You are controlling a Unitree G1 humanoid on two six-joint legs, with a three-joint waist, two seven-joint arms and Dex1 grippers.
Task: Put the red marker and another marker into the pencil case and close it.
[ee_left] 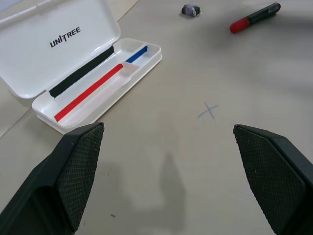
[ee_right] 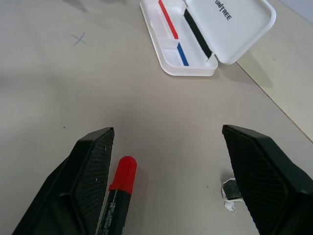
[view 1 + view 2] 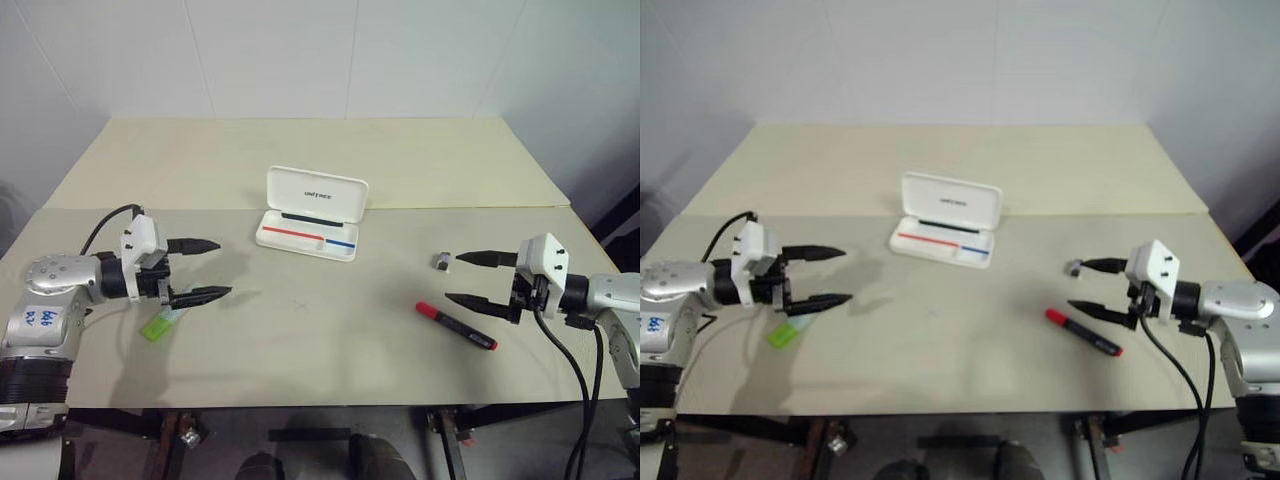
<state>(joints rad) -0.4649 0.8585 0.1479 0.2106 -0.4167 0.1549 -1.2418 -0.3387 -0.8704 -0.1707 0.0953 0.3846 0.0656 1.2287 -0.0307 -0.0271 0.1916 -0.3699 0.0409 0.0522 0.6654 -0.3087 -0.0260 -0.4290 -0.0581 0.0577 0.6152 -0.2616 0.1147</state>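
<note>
The red marker (image 3: 456,326) lies flat on the table (image 3: 300,350) just beside the right gripper (image 3: 468,279), cap toward the middle. The pencil case (image 3: 310,219) stands open at mid-table (tray empty, lid upright). The green marker (image 3: 162,323) lies under the left gripper (image 3: 205,269). Both grippers are spread wide and hold nothing. You should lower the right gripper squarely across the red marker's barrel, clear of the small grey clip (image 3: 441,262), and close only once both fingers straddle it. The table is a pale beige board; white walls surround it.
</note>
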